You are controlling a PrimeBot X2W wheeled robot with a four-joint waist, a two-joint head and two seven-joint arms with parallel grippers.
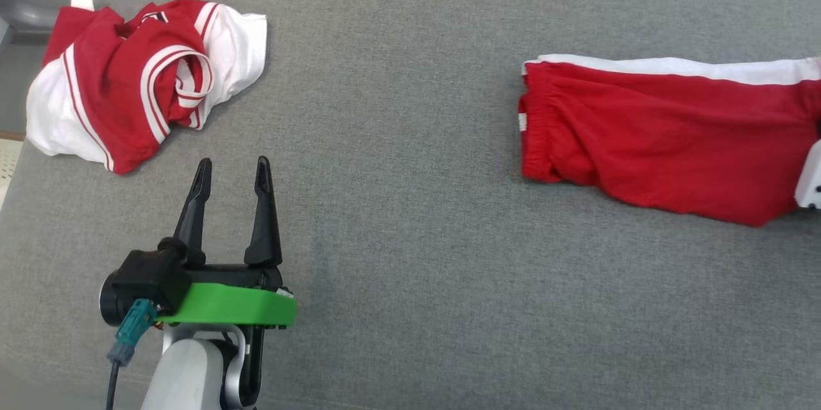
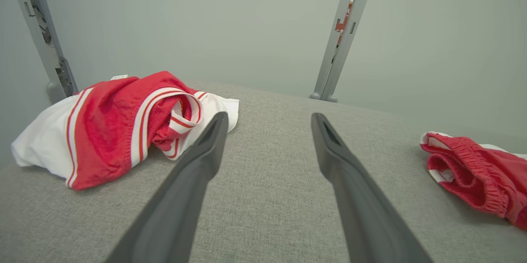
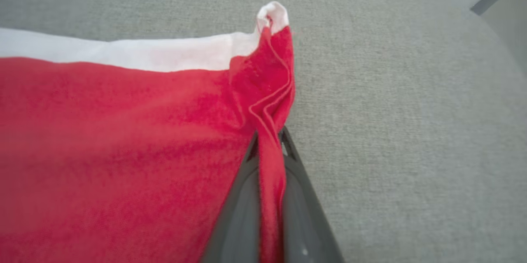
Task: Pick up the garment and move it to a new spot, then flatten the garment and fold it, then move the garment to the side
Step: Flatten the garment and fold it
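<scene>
The garment (image 1: pixel 654 134) is a red piece with a white side stripe and an elastic waistband, lying flat at the right of the grey padded surface (image 1: pixel 410 256). In the right wrist view my right gripper (image 3: pixel 269 139) is shut on a bunched edge of the garment (image 3: pixel 123 131), and the cloth rises in a fold between the two fingers. A pale part of the right arm (image 1: pixel 809 179) shows at the right edge of the head view. My left gripper (image 1: pixel 233 163) stands open at the lower left with nothing between its fingers. From the left wrist view, the left gripper (image 2: pixel 269 119) sees the garment's waistband (image 2: pixel 473 172) far to its right.
A crumpled red-and-white top (image 1: pixel 128 83) lies at the far left, just beyond my left fingertips; it also shows in the left wrist view (image 2: pixel 115 127). Grey metal posts (image 2: pixel 341 36) stand behind the surface's far edge. The surface's left edge is close to the top.
</scene>
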